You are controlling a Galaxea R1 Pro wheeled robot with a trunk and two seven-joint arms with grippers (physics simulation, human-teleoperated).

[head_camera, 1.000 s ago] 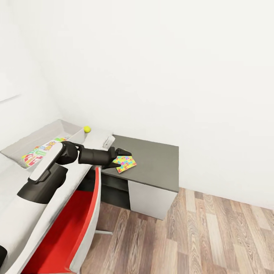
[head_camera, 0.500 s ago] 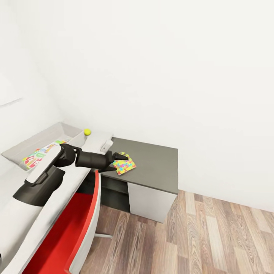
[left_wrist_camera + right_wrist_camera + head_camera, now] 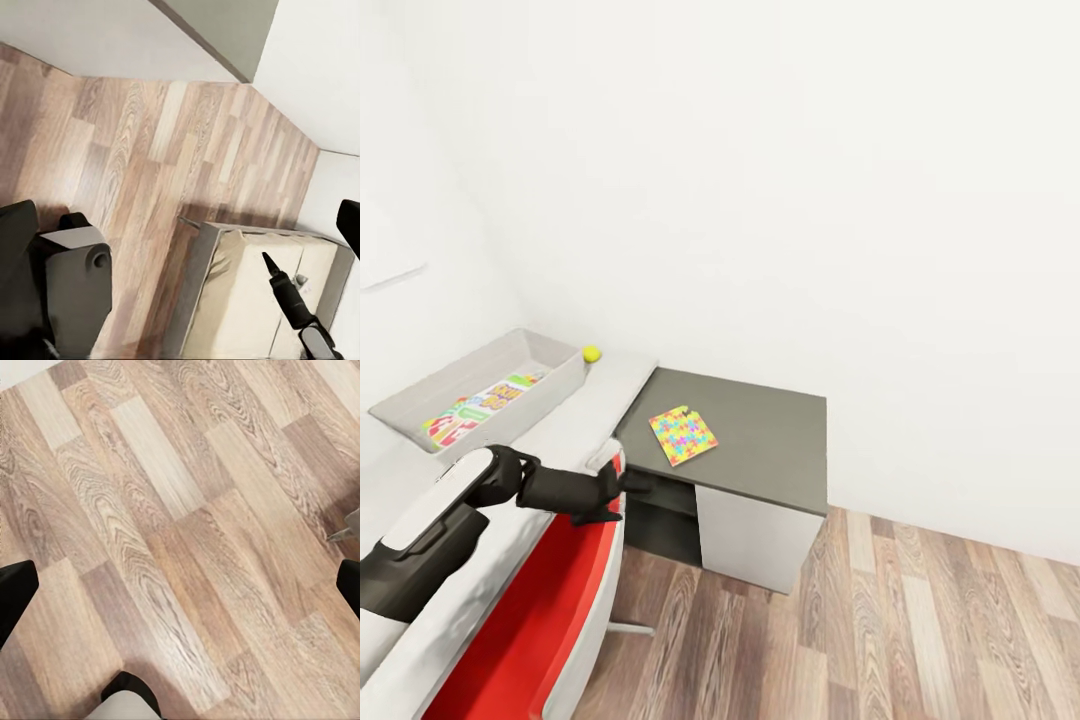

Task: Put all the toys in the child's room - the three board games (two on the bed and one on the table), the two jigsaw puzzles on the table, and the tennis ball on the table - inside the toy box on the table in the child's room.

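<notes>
One jigsaw puzzle (image 3: pixel 683 435) lies flat on the dark-grey low section of the table (image 3: pixel 780 440), nothing touching it. The tennis ball (image 3: pixel 591 353) rests on the light-grey top beside the toy box (image 3: pixel 550 350). Inside the toy box lies a yellow, green and red board game (image 3: pixel 480 405). My left gripper (image 3: pixel 632 484) hangs off the table's front edge, by the chair back, below and left of the puzzle. In the left wrist view its fingers (image 3: pixel 16 225) stand wide apart and empty. The right gripper (image 3: pixel 180 585) is open over bare wood floor.
A red-and-white swivel chair (image 3: pixel 530 620) stands tight against the table front under my left arm. White walls close the table's far side. Wood-plank floor (image 3: pixel 880 620) spreads to the right. The bed (image 3: pixel 240 292) with its beige mattress appears in the left wrist view.
My left gripper has pulled back off the jigsaw puzzle, toward me and down to the chair back. The puzzle stays flat on the dark section. The camera shifted slightly.
</notes>
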